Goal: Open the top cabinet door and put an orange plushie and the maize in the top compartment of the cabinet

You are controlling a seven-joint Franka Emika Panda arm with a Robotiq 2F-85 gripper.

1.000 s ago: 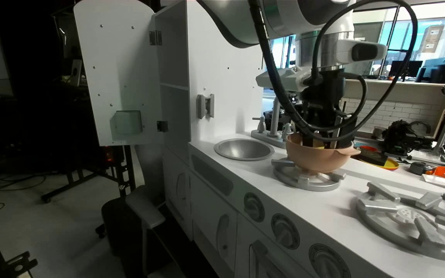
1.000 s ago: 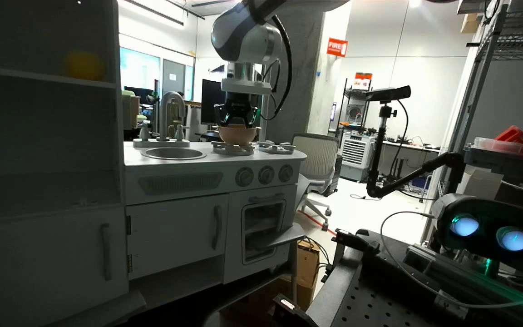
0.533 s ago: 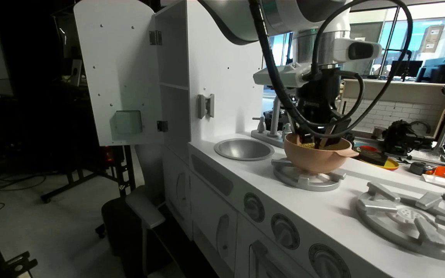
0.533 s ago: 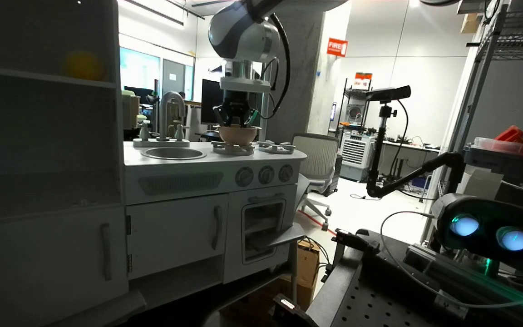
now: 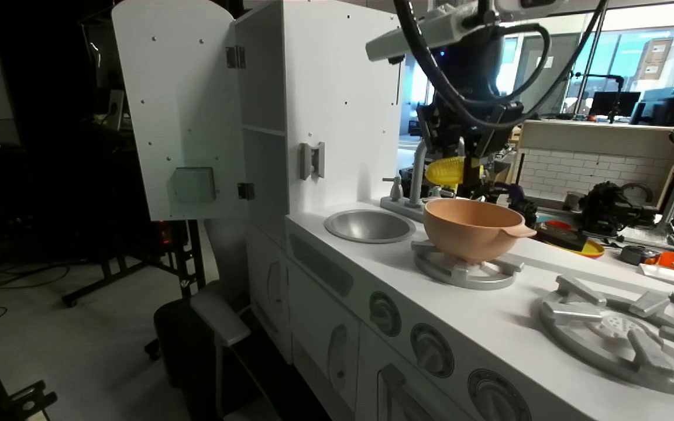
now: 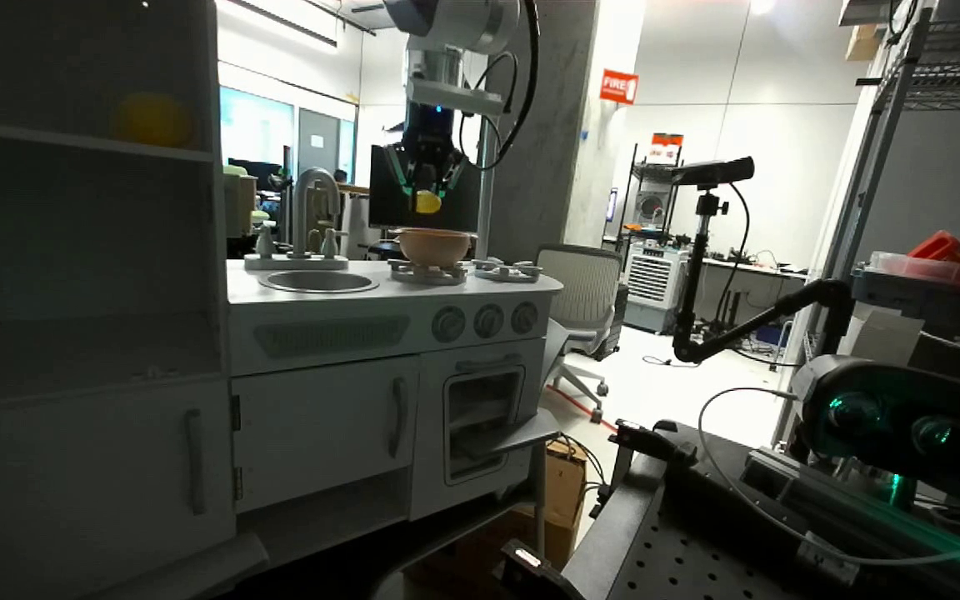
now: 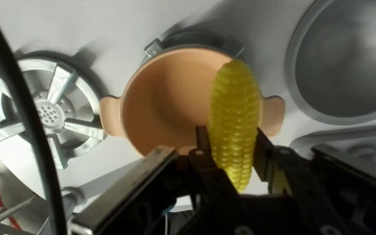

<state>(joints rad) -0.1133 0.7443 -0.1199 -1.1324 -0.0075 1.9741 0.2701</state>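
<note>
My gripper (image 7: pixel 232 133) is shut on the yellow maize (image 7: pixel 235 107), one finger against each side of it. In both exterior views the maize (image 5: pixel 447 171) hangs in the air above the tan bowl (image 5: pixel 470 225). The top cabinet door (image 5: pixel 188 111), a white panel with a pale square handle, stands swung wide. Dim in an exterior view, the orange plushie (image 6: pixel 155 121) sits on the shelf of the top compartment (image 6: pixel 30 62), close to its side wall. The wrist view shows only the bowl, burners and sink below the maize.
The bowl rests on a grey burner (image 5: pixel 483 280), with another burner (image 5: pixel 623 333) beside it. A round sink (image 5: pixel 369 226) and grey faucet (image 6: pixel 313 208) lie between the bowl and the tall cabinet's side wall (image 5: pixel 343 105). A shelf edge (image 6: pixel 72 140) crosses the cabinet opening.
My gripper was down in the bowl, has closed on the maize and has risen out with it. The bowl has shifted slightly on its burner. Door and plushie look unmoved.
</note>
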